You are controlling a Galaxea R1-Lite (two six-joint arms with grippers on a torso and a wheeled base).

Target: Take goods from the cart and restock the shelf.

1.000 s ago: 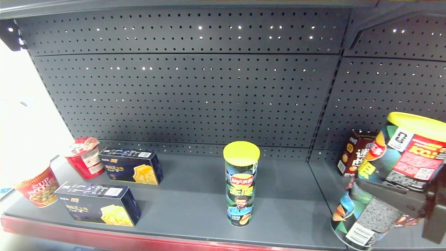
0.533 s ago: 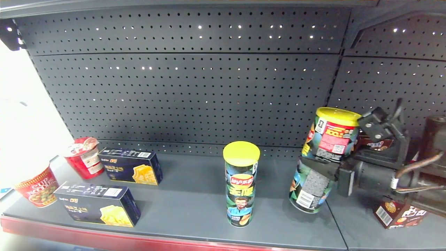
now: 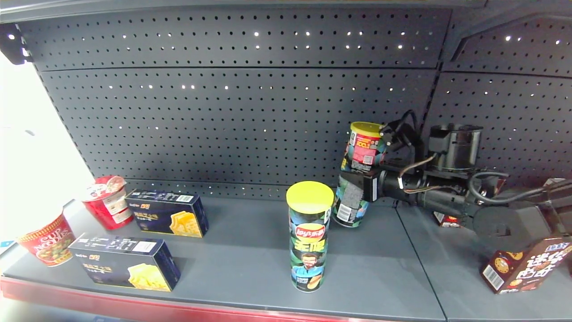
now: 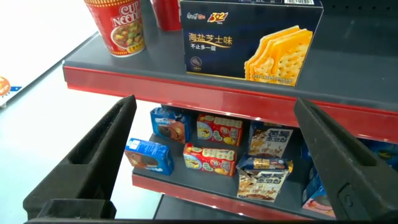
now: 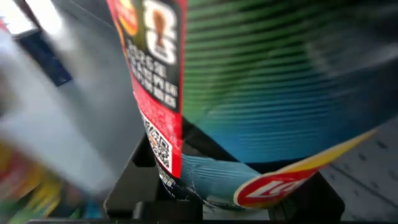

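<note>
— How far along am I?

— Partway, by my reading. Nearest you, your left tool [image 4: 214, 165] hangs in front of the shelf [image 3: 250, 264] edge, jaws wide with nothing between them. On the shelf, one chip can [image 3: 309, 237] stands upright near the front, with cracker boxes [image 3: 127, 261] and cup noodles [image 3: 47, 241] off to your left. Farther back, your right tool [image 3: 363, 187] is clamped round the second can [image 3: 364, 150], close to the pegboard [image 3: 250, 125].

— So that one isn't placed?

— Not released. Its base is low over the shelf, but I cannot tell if it touches. Setting it down and letting go is what remains.

— How does it sit?

— Long axis near vertical, yellow lid up, tipped toward your right.
</note>
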